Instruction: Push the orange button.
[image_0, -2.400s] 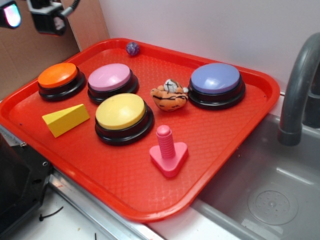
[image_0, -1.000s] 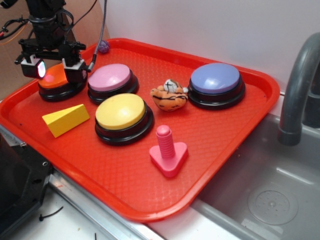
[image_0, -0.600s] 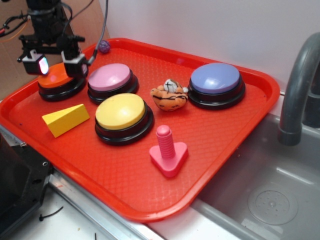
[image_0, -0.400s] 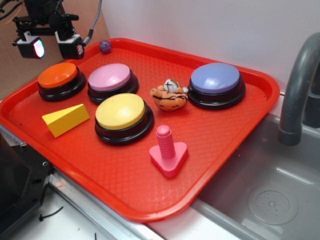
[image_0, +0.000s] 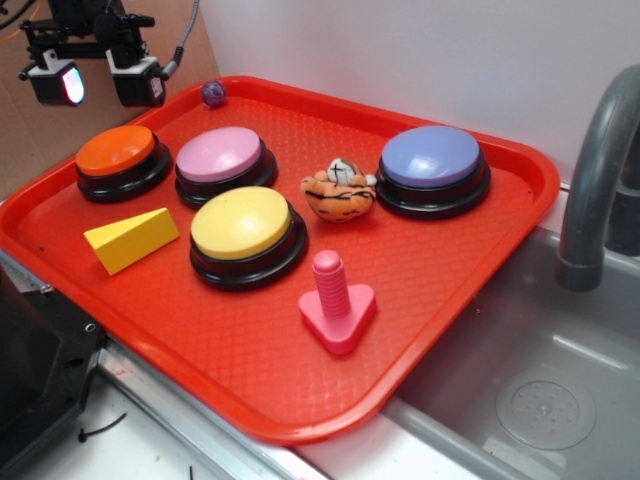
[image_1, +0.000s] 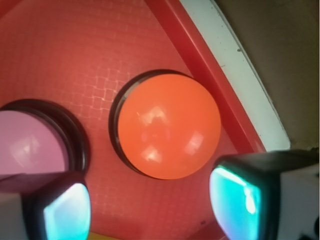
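A red plastic tray (image_0: 470, 255) with a waffle-textured floor sits beside a grey sink (image_0: 540, 400) and its faucet (image_0: 595, 180), with a white wall behind and brown cardboard at the far left. The orange button (image_0: 116, 151) stands at the tray's far-left corner, dome facing straight up on its black base; being round, it has no long axis. Just beside it is the pink button (image_0: 220, 154), with the yellow button (image_0: 241, 222) nearer the camera and the blue button (image_0: 430, 157) well apart toward the faucet side. A yellow wedge (image_0: 130, 238) lies in front of the orange button, a small striped tiger toy (image_0: 339, 190) sits between the pink and blue buttons, a pink peg on a triangular base (image_0: 336, 300) stands near the front, and a small purple ball (image_0: 213, 93) rests by the back rim.

The gripper (image_0: 97, 83) hangs above the orange button, clear of it, its two fingers spread apart and holding nothing.

The wrist view looks straight down: the orange button (image_1: 167, 126) fills the middle, glossy with pale reflections, the pink button (image_1: 32, 150) at its left and the tray rim running diagonally at right. Here the fingertips (image_1: 62, 210) show glowing teal faces; only the exterior view shows the other objects. No writing or labels are readable.
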